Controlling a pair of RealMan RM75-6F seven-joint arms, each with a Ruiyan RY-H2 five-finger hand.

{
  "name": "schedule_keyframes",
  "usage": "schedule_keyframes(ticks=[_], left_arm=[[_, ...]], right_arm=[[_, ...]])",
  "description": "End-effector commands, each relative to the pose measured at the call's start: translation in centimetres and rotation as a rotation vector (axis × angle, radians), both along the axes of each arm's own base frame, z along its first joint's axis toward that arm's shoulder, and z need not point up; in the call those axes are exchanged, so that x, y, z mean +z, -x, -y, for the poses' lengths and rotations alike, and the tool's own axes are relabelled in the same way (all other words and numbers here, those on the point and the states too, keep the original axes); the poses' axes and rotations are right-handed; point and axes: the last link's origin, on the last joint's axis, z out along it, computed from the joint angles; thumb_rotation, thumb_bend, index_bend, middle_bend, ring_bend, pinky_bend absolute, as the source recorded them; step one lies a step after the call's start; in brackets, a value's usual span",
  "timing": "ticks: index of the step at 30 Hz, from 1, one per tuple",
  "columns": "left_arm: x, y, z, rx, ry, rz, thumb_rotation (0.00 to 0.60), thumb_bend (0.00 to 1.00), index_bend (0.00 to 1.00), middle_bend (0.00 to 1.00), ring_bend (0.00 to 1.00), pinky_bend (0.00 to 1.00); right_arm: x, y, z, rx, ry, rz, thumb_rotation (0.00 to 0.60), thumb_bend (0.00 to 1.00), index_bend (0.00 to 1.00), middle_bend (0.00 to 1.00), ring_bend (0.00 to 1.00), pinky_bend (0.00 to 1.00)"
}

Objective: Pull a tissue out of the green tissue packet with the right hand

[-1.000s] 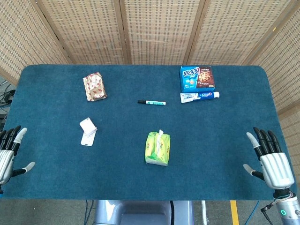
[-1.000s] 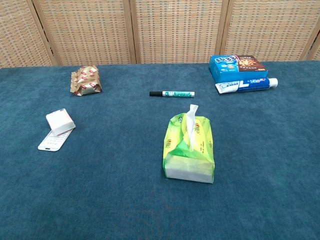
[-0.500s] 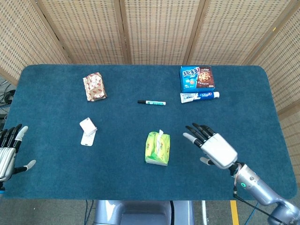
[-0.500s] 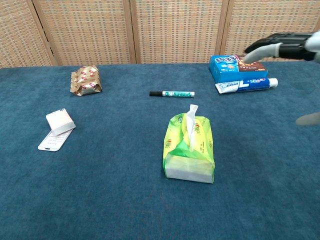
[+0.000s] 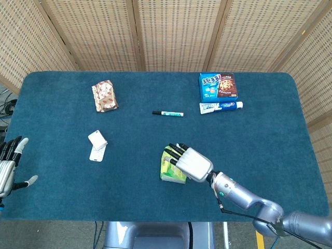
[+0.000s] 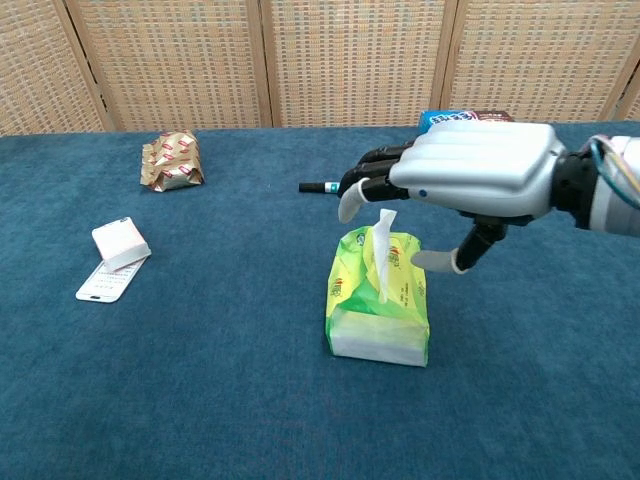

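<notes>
right hand (image 6: 470, 170) hovers fingers spread, empty, over one green tissue packet (image 6: 380, 297) at table centre | one tissue (image 6: 381, 232) sticks up | left hand (image 5: 7, 167) spread wide, empty | one marker (image 5: 167, 113)

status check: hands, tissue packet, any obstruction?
Right hand open, above green tissue packet, not gripping. Left hand open at table edge. Tissue sticks up from packet, unpulled. Nothing blocking.
</notes>
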Motion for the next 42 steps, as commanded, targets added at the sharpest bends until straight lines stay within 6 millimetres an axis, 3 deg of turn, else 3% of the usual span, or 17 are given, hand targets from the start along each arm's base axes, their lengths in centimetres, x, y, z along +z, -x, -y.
schedule_keyframes(ticks=[1, 5, 9, 13, 21, 27, 33, 36, 42], left_arm=[[0.1, 0.0, -0.1, 0.004, 0.0, 0.005, 0.6, 0.0, 0.0, 0.0, 0.0, 0.0], [0.3, 0.2, -0.2, 0.01, -0.001, 0.012, 0.6, 0.0, 0.0, 0.0, 0.0, 0.0], [0.4, 0.4, -0.4, 0.019, 0.002, 0.017, 0.6, 0.0, 0.0, 0.0, 0.0, 0.0], [0.5, 0.4, -0.5, 0.021, 0.003, 0.022, 0.6, 0.0, 0.0, 0.0, 0.0, 0.0], [0.4, 0.4, -0.5, 0.024, 0.008, 0.023, 0.6, 0.0, 0.0, 0.0, 0.0, 0.0], [0.4, 0.4, -0.5, 0.024, 0.009, 0.024, 0.6, 0.0, 0.0, 0.0, 0.0, 0.0], [0.3, 0.3, -0.5, 0.022, 0.024, 0.027, 0.6, 0.0, 0.0, 0.0, 0.0, 0.0], [0.3, 0.3, -0.5, 0.023, 0.025, 0.029, 0.6, 0.0, 0.0, 0.0, 0.0, 0.0], [0.5, 0.5, -0.6, 0.03, 0.021, 0.039, 0.6, 0.0, 0.0, 0.0, 0.0, 0.0]], right_arm=[[-1.5, -1.1, 1.0, 0.002, 0.009, -0.034, 0.6, 0.52, 0.26, 0.2, 0.17, 0.28], [-2.5, -1.5, 1.5, -0.013, 0.016, -0.057, 0.6, 0.57, 0.35, 0.34, 0.29, 0.34], [-3.2, -1.4, 1.8, -0.017, 0.031, -0.067, 0.6, 0.56, 0.5, 0.52, 0.48, 0.51], [-3.5, -1.3, 1.9, -0.021, 0.041, -0.019, 0.6, 0.55, 0.61, 0.63, 0.59, 0.66], [-2.2, -1.5, 2.1, 0.029, 0.072, 0.132, 0.6, 0.56, 0.62, 0.64, 0.6, 0.7], [1.5, -3.7, 3.2, 0.071, 0.148, 0.294, 0.6, 0.56, 0.63, 0.64, 0.6, 0.7], [6.9, -6.9, 6.5, -0.013, 0.265, 0.56, 0.6, 0.56, 0.63, 0.65, 0.6, 0.7], [8.5, -7.3, 8.9, -0.132, 0.308, 0.679, 0.6, 0.57, 0.63, 0.65, 0.61, 0.7], [7.9, -5.8, 12.4, -0.447, 0.262, 0.84, 0.6, 0.57, 0.63, 0.65, 0.61, 0.7]])
